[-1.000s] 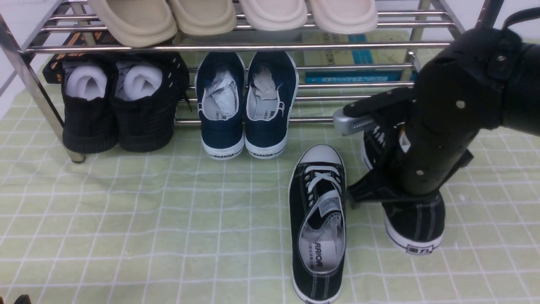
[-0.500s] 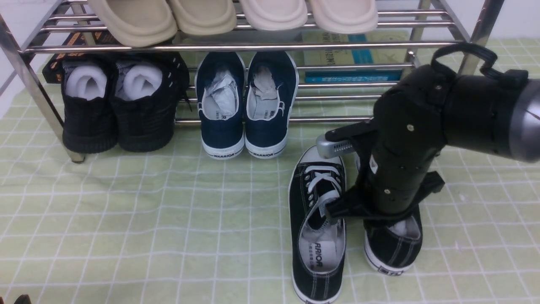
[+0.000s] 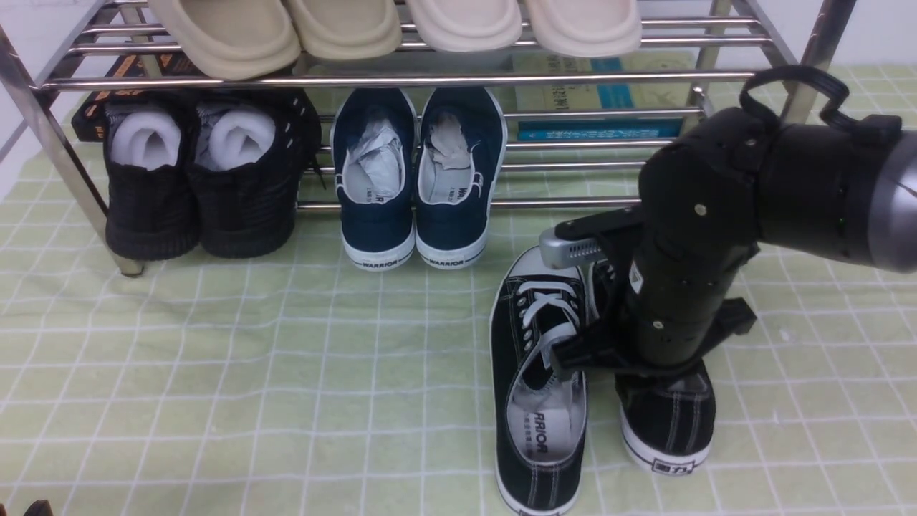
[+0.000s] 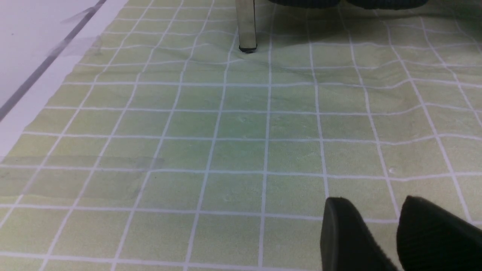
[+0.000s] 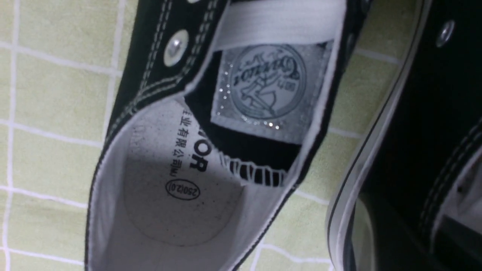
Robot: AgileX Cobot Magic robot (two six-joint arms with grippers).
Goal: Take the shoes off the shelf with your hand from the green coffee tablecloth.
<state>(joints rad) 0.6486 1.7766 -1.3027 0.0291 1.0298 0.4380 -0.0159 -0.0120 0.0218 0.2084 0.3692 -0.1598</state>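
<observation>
On the green tablecloth (image 3: 215, 373), just before the shelf (image 3: 401, 79), the black sneakers (image 3: 539, 380) are laid side by side. The right sneaker (image 3: 668, 423) is covered by the right tool (image 3: 648, 362), whose grip cannot be told. The left tool (image 4: 380, 233) is held slightly parted, empty.

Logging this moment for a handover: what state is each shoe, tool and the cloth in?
Left sneaker: upright on the tablecloth, free.
Right sneaker: beside it, heel on the tablecloth, front hidden by the right tool.
Right tool: down on that sneaker, grip hidden.
Left tool: open, empty.
Navy slip-ons: on the shelf's lower tier, paper-stuffed.
Tablecloth: spread out, slightly wrinkled.
</observation>
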